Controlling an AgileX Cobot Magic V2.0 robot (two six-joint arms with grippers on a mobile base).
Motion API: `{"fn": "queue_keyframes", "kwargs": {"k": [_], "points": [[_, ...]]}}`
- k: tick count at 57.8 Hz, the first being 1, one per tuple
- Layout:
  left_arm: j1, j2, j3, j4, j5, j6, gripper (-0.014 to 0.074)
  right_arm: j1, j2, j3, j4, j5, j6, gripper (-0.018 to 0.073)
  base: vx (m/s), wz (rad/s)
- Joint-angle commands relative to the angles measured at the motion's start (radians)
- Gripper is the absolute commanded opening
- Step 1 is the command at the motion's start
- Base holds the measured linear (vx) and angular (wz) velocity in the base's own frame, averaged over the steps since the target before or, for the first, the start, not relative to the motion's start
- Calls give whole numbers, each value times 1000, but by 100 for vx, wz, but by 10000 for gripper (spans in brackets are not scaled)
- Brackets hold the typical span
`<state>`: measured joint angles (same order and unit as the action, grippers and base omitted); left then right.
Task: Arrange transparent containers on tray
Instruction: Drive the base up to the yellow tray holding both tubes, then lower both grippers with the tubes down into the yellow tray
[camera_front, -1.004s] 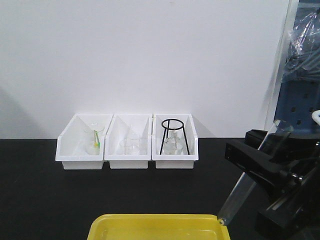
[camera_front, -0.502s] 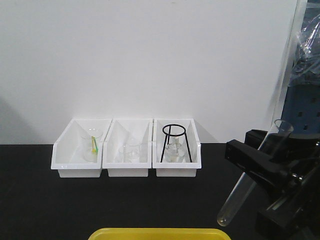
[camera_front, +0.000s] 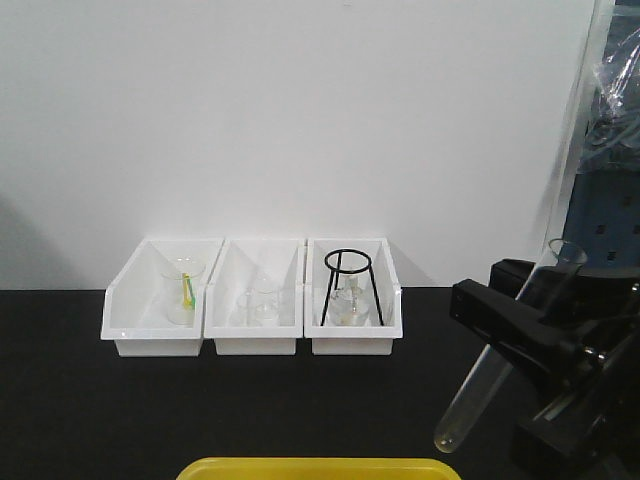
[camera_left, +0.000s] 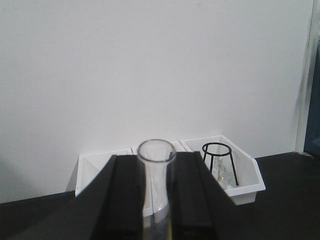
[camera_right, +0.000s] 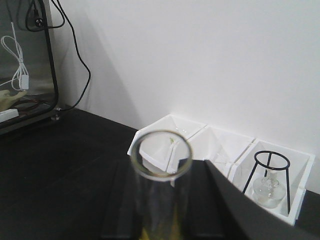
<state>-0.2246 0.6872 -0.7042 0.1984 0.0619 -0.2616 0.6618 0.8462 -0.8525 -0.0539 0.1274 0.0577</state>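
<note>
1. Left gripper (camera_left: 156, 200) was clamped on the left test tube (camera_left: 156, 159), smooth clear glass with its flared rim toward the lens and its long axis along the black fingers. The arm was absent from the front view, so its bearing to the tray could not be told.
2. White bins (camera_front: 258, 345) sat at 12 o'clock on the matte black table (camera_front: 90, 420), holding a beaker (camera_front: 183, 290), a second beaker (camera_front: 263, 305), and a black wire tripod (camera_front: 350, 285).
3. Yellow tray (camera_front: 320, 468) lay at 6 o'clock: glossy plastic, and only its rounded far rim showed.
4. Right gripper (camera_front: 515, 335) held the right test tube (camera_front: 468, 402) at mid-length. The rim was at 1 o'clock. The rounded bottom was at 7 o'clock, just above the tray's right corner and apart from it. Judged the nearer arm.
</note>
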Motion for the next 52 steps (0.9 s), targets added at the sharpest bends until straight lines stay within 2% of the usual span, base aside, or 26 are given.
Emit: {"fn": "queue_keyframes", "kwargs": {"k": [1,38,46,52], "points": [[-5,1,-35,-6,-81,-4,132,-3,-6,-30,-3,-89,-10,146,0,0],[-5,6,-35,-6,-84,-4,132,-3,-6,-30,-1,-78,-5,146,0,0],[-5,7,-35,-16,-53,-7,136,-3,-4,-30,73,-31,38,146,0,0],[-5,24,-39,-61,-17,-6,140,-3,18,-37,78,40,90,146,0,0]]}}
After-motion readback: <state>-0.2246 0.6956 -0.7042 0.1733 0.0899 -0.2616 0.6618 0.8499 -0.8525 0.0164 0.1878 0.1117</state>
